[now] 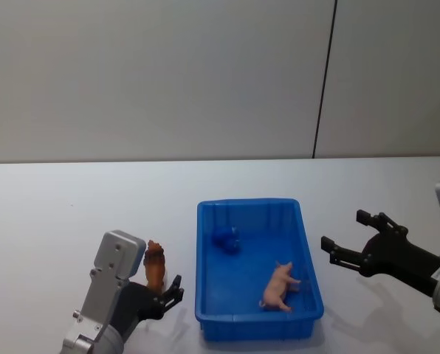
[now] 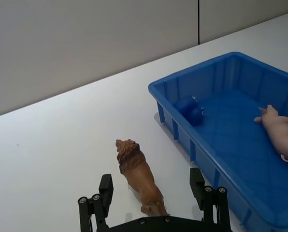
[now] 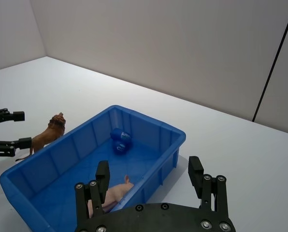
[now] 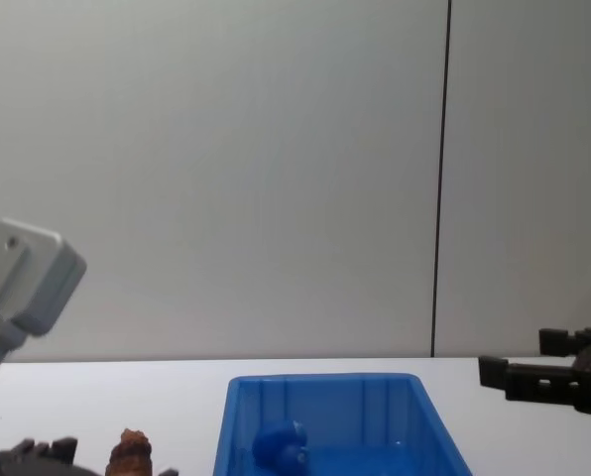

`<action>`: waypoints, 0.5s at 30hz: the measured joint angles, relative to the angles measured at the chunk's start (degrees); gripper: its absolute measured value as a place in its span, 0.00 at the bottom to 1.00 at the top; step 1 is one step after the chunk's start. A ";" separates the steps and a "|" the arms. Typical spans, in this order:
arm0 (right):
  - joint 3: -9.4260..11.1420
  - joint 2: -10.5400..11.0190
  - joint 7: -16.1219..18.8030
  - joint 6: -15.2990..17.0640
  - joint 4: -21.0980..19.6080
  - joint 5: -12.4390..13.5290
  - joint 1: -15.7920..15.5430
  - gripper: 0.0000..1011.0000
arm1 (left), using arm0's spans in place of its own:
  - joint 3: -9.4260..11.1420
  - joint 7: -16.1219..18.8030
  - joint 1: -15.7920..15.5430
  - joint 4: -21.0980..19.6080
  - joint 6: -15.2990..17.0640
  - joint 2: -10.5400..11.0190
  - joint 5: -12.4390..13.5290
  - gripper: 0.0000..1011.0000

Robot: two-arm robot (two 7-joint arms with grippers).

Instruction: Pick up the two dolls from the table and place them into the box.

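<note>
Your left gripper (image 2: pixel 153 195) stood spread wide and low over the white table (image 1: pixel 57 206), its two black fingers (image 2: pixel 104 189) flanking the hindquarters of the brown lion doll (image 2: pixel 138 176), which stood upright on the tabletop just outside the left wall of the blue box (image 1: pixel 205 310). In the left wrist view the fingers were apart from the lion on both sides; nothing was gripped. The lion's maned head pointed away from the gripper, along the box wall. Your right gripper (image 1: pixel 351 237) hung empty and wide on the far side of the box, above the table and clear of the rim. Inside the box lay the solid blue doll (image 1: pixel 226 240) near the back wall and a pink pig figure (image 1: pixel 280 287) on its side toward the front. By that reckoning two dolls were home and the lion remained. The risks lay in the close: the fingers sat toward the rump, so a squeeze there could have pivoted the lion or squirted it forward onto its nose. The inner finger also ran close beside the box wall, and any drift that way could have nudged the box or caught its rim during the lift. A light grip on narrow flanks might have let the figure drop short of the box
</note>
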 joint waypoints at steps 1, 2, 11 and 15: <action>0.00 0.01 0.00 0.00 0.00 0.00 0.00 0.99 | -0.03 -0.36 -0.08 0.65 -0.09 -0.18 -0.04 0.99; 0.00 0.01 0.00 0.00 0.00 0.00 -0.01 0.99 | -0.05 -0.48 -0.13 0.92 -0.12 -0.25 -0.06 0.99; 0.00 0.02 0.00 0.00 0.00 0.01 -0.02 0.99 | -0.28 -2.83 -1.40 5.11 -0.82 -1.67 -0.04 0.99; 0.00 0.02 0.00 0.00 0.00 0.01 -0.02 0.99 | -0.40 -3.83 -2.21 7.03 -1.19 -2.40 0.18 0.99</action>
